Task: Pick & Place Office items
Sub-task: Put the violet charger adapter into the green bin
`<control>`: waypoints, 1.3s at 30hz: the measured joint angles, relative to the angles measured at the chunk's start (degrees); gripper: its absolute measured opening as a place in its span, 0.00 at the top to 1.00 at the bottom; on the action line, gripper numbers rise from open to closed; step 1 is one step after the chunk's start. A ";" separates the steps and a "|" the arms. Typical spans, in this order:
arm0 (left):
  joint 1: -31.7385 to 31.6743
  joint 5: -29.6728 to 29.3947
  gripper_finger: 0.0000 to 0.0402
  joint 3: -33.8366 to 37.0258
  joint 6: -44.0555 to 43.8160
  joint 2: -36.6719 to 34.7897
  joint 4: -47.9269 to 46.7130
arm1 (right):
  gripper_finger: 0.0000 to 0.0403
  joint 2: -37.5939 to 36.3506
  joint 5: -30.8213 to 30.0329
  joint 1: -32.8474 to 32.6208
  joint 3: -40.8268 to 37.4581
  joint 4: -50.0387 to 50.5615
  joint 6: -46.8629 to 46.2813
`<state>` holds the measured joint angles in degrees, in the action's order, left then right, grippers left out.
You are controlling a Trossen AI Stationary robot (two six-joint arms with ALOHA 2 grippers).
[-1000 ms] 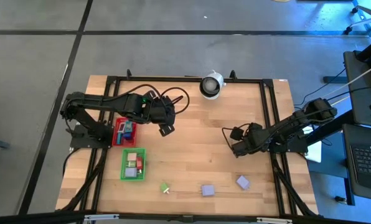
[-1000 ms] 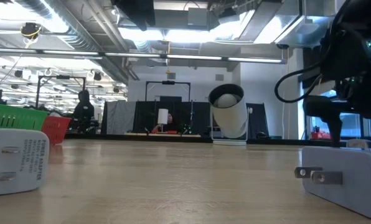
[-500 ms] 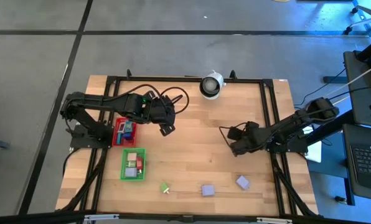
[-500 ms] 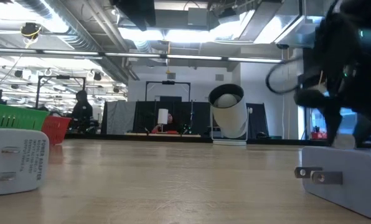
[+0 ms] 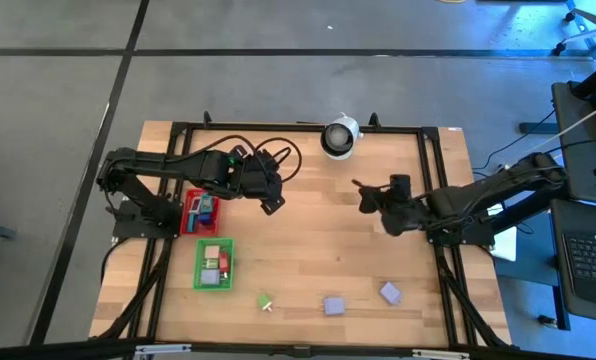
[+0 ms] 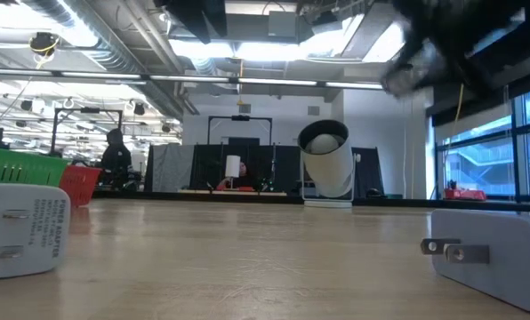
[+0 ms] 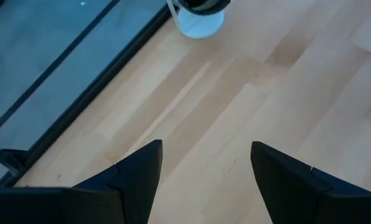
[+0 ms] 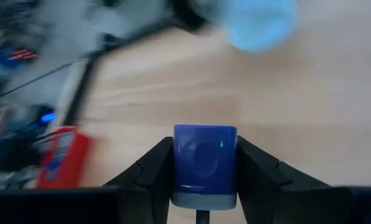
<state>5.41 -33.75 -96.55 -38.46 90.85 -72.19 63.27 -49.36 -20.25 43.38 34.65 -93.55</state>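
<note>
Blue block (image 8: 205, 163) clamped between our right gripper's (image 5: 369, 196) fingers, we lift it toward the red tray (image 5: 200, 211), clear of the empty, spread-fingered left gripper (image 7: 205, 165).

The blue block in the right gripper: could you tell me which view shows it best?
The right wrist view: the blue block sits large between the right gripper's fingers. The high view hides it under that gripper; the low and left wrist views do not show it.

Right arm (image 6: 452, 40) a dark blur in the low view; tray contents (image 5: 212, 266) too small to identify; plug (image 6: 20, 229) cut by frame edge.
</note>
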 joint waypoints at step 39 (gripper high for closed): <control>3.43 4.83 0.42 0.14 -5.72 1.26 45.18 | 0.65 1.94 15.41 2.96 20.12 -11.82 92.70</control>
<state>8.84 -28.92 -96.42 -44.17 92.10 -27.01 65.21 -33.95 -17.29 63.51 22.83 -0.85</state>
